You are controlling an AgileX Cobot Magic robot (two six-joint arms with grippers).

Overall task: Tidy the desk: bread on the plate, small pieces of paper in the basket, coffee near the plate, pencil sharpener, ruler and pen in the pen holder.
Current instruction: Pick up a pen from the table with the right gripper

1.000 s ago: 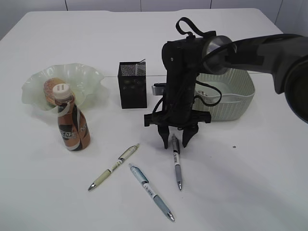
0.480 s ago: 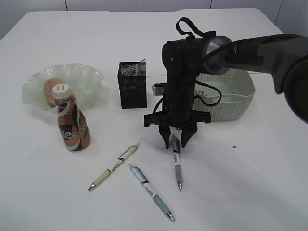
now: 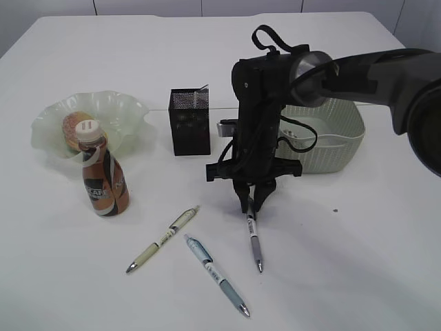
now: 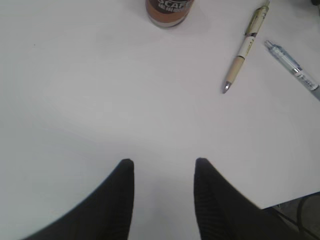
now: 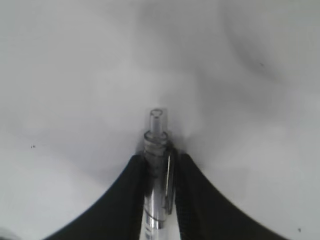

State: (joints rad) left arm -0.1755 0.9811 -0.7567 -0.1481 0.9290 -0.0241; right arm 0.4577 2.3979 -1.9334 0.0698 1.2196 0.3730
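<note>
My right gripper (image 3: 251,207) points straight down at the table and is shut on the top end of a grey pen (image 3: 255,243); the right wrist view shows its fingers (image 5: 161,159) clamped on the pen's clear barrel (image 5: 156,137). A beige pen (image 3: 162,239) and a blue pen (image 3: 216,274) lie left of it, also in the left wrist view (image 4: 246,46) (image 4: 296,72). The black mesh pen holder (image 3: 189,122) stands behind. The coffee bottle (image 3: 102,179) stands beside the pale green plate (image 3: 120,110) holding bread (image 3: 72,124). My left gripper (image 4: 164,165) is open over bare table.
A pale green woven basket (image 3: 337,138) sits behind my right arm on the right. The coffee bottle's base (image 4: 169,10) shows at the top of the left wrist view. The table's near edge shows at the lower right of the left wrist view.
My right gripper's fingers have closed from open onto the grey pen's top end. The pen has shifted slightly. Nothing else has moved.
</note>
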